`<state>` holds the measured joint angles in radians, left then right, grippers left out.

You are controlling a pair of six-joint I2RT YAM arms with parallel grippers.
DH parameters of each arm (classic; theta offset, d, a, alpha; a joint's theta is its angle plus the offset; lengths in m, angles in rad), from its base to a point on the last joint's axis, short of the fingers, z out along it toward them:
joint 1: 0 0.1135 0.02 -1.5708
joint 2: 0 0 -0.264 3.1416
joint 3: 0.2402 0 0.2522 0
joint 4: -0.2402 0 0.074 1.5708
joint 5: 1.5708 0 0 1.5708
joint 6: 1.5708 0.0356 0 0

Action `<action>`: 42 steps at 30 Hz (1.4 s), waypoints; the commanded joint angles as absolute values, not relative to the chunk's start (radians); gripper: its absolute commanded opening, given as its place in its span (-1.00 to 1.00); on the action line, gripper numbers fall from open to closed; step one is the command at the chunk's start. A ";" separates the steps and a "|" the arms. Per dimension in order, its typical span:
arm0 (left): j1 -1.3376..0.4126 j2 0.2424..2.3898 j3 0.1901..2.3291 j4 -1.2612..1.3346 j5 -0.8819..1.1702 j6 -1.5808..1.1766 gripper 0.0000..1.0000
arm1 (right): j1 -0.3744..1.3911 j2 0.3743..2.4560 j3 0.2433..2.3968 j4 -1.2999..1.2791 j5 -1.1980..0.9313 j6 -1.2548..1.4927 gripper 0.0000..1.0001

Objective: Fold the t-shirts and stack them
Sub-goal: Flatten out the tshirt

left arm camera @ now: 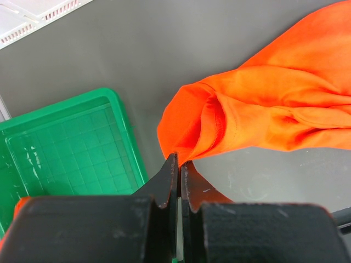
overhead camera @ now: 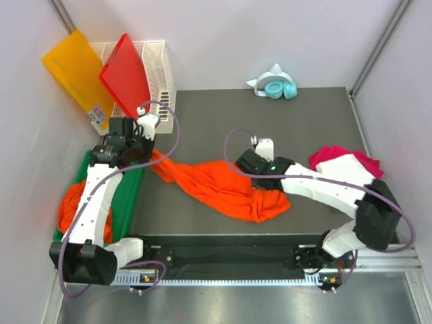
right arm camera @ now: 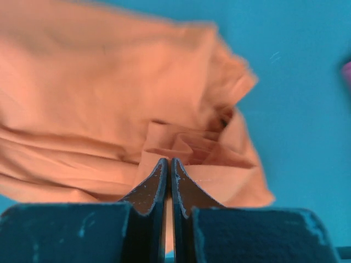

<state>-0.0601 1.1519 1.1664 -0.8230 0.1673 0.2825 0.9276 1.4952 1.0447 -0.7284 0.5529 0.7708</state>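
Left arm (overhead camera: 91, 202), right arm (overhead camera: 331, 185): white link shells, black joint housings, black wrists. Lilac cables loop along each. Black wedge jaws, scuffed edges. Green indicator light on right forearm.

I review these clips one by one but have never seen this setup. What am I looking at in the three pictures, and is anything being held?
The overhead picture shows two white robot arms bolted at the near edge of a dark table. The other two pictures come from cameras on the wrists, looking past each arm's own fingers.

An orange t-shirt lies crumpled across the table. The left end effector is shut on one edge of it, the right end effector on another; the right wrist picture is tinted blue.

A magenta t-shirt lies at right, more orange cloth in a green tray at left. Red and yellow boards, a white basket and teal headphones sit behind.
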 commanded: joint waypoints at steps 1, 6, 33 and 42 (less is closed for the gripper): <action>-0.058 1.132 1.196 -0.793 0.169 0.249 -1.00 | 0.844 1.307 1.215 -0.798 0.693 0.723 -1.00; -0.058 1.150 1.268 -0.792 0.176 0.216 -1.00 | 0.764 1.238 1.391 -0.870 0.750 0.626 -1.00; 0.054 1.270 1.588 -0.709 -0.046 0.020 -1.00 | 0.655 0.767 1.148 -1.224 0.884 0.899 -1.00; 0.052 1.235 1.451 -0.727 0.058 0.049 -1.00 | 0.672 0.756 0.881 -1.039 0.528 0.896 -1.00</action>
<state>0.0437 1.2648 1.5082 -0.7589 0.0139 0.0307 0.6708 0.7723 0.9806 -1.1252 0.6750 0.8925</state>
